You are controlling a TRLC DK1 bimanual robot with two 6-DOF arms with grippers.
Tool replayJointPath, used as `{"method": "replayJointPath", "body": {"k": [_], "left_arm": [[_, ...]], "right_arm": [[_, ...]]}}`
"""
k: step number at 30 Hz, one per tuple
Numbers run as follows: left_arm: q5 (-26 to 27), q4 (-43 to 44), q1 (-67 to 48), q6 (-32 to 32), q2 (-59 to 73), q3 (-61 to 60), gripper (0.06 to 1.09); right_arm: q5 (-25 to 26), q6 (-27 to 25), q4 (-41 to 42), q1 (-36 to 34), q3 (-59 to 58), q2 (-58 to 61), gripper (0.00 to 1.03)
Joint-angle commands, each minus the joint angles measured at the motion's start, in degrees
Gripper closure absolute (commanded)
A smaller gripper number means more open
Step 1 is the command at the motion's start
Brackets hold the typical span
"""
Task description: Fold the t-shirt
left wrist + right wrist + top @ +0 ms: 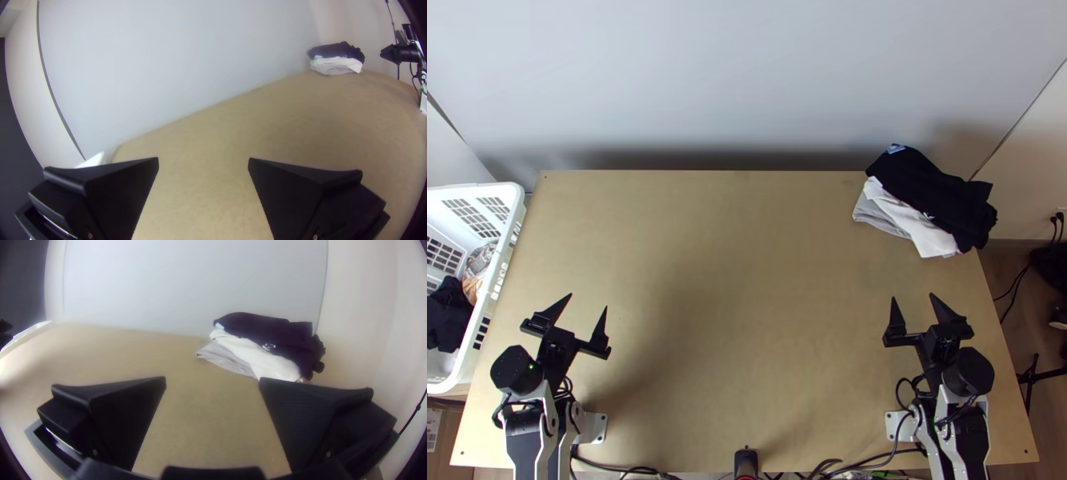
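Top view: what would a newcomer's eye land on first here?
Probably the stack of folded clothes at the table's far right corner, dark cloth over white and grey. Next, the white basket with clothes in it beyond the left edge, then the two open black tools, left and right, near the bottom corners.

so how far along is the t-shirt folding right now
Three garments, dark, white and grey, lie folded and stacked at the table's far right corner, so those look done. Nothing is in hand: both the left gripper and right gripper are open and empty. Dark cloth bunched in the white basket is probably still to fold.
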Motion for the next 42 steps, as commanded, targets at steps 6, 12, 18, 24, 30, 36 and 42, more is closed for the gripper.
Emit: {"method": "replayJointPath", "body": {"k": [6, 12, 18, 24, 30, 36, 42], "left_arm": [[0.0, -0.6, 0.3, 1.5, 0.0, 0.0, 0.1], [0.1, -0.6, 0.3, 1.5, 0.0, 0.0, 0.1], [0.1, -0.6, 0.2, 1.5, 0.0, 0.0, 0.1], [0.6, -0.6, 0.5, 0.5, 0.5, 0.0, 0.1], [0.8, -0.6, -0.3, 0.4, 0.9, 0.0, 0.1], [-0.8, 1.1, -0.4, -1.5, 3.9, 0.0, 0.1], [-18.0, 5.7, -5.1, -12.9, 12.6, 1.2, 0.1]], "right_arm": [[0.0, 0.0, 0.0, 0.0, 0.0, 0.0, 0.05], [0.0, 0.0, 0.0, 0.0, 0.0, 0.0, 0.05], [0.0, 0.0, 0.0, 0.0, 0.0, 0.0, 0.05], [0.0, 0.0, 0.0, 0.0, 0.0, 0.0, 0.05], [-0.1, 6.2, 0.3, 4.2, 0.0, -0.1, 0.05], [-0.1, 5.9, 0.7, 6.4, 0.2, -0.2, 0.05], [0.4, 6.3, 3.8, 1.1, 1.0, -0.1, 0.05]]}}
